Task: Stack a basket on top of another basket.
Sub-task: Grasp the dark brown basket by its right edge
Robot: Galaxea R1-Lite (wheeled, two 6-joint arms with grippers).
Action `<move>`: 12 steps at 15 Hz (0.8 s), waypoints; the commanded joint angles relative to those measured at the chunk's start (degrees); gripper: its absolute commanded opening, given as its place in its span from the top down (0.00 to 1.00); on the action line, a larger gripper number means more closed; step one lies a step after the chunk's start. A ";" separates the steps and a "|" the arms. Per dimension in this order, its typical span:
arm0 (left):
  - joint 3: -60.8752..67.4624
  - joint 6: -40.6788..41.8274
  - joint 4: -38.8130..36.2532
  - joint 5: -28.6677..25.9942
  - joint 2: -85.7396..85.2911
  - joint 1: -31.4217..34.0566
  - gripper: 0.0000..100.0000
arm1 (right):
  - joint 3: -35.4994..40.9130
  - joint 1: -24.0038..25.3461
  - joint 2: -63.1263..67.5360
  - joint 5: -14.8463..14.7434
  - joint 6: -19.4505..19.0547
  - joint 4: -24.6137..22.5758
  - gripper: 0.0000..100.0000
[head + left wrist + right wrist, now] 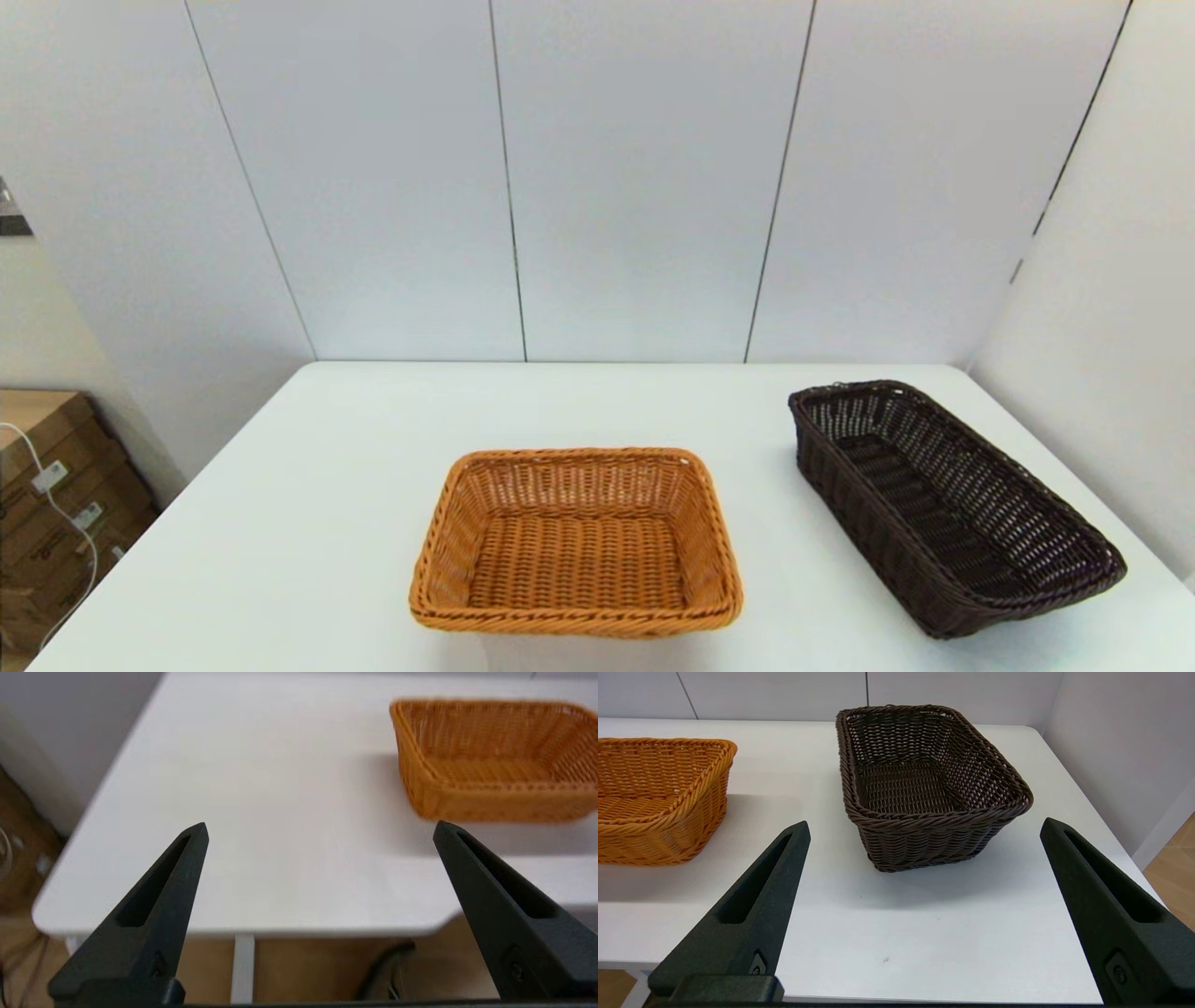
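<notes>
The dark brown basket is sitting on the white bench at the right, apart from the orange-tan basket at the front centre — neither arm is showing in the head view.

Left wrist view: the left hand is hovering wide open, empty, before the bench's near edge.

Right wrist view: the right hand is gaping wide, empty — facing the dark basket.

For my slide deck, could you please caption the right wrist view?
Open right claw faces the dark brown basket, with the orange-tan basket beside it, apart.
</notes>
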 commanded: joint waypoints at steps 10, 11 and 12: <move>8.00 7.52 -9.81 2.67 -2.04 -0.04 0.00 | 0.00 0.00 0.07 -0.13 -0.37 0.02 0.00; 8.00 6.91 -9.81 2.67 -2.04 -0.04 0.00 | 0.00 0.00 0.07 -0.22 -0.10 0.10 0.00; 8.00 6.56 -9.81 2.76 -2.04 -0.04 0.00 | 0.00 0.00 0.07 -0.31 0.07 0.19 0.00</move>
